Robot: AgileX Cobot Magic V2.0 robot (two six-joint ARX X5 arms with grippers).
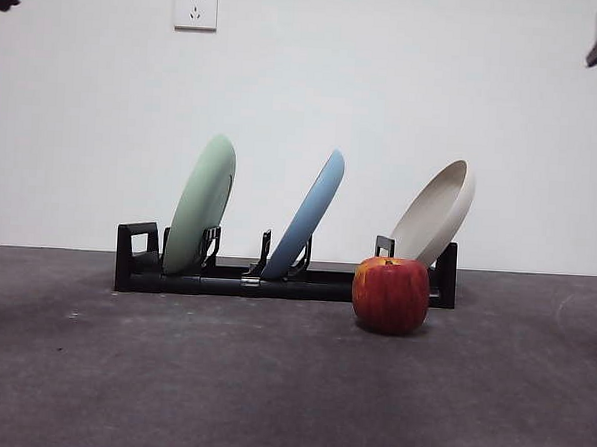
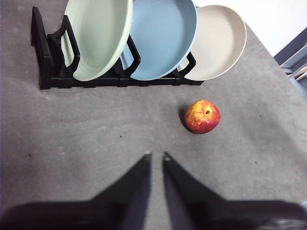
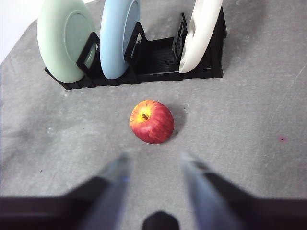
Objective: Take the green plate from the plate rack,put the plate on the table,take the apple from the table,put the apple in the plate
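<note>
Apple [image 1: 390, 294] sits on the table [image 1: 270, 392], green plate [image 1: 199, 204] racked; we've done nothing yet. Left gripper [image 2: 154, 155] nearly closed and empty, right gripper [image 3: 154, 158] spread.

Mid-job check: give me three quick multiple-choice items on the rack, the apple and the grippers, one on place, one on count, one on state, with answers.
1. Where is the apple?
A. On the table in front of the plate rack
B. In the green plate
C. Held by a gripper

2. How many plates stand in the plate rack?
A. Two
B. Three
C. Four

3. What state is the green plate in?
A. Flat on the table
B. Lifted by the left gripper
C. Leaning in its rack slot

Answers:
1 A: it rests on the table, near the cream dish.
2 B: green, light blue plate, cream.
3 C: the left gripper and right gripper hang clear, fingers empty.
</note>
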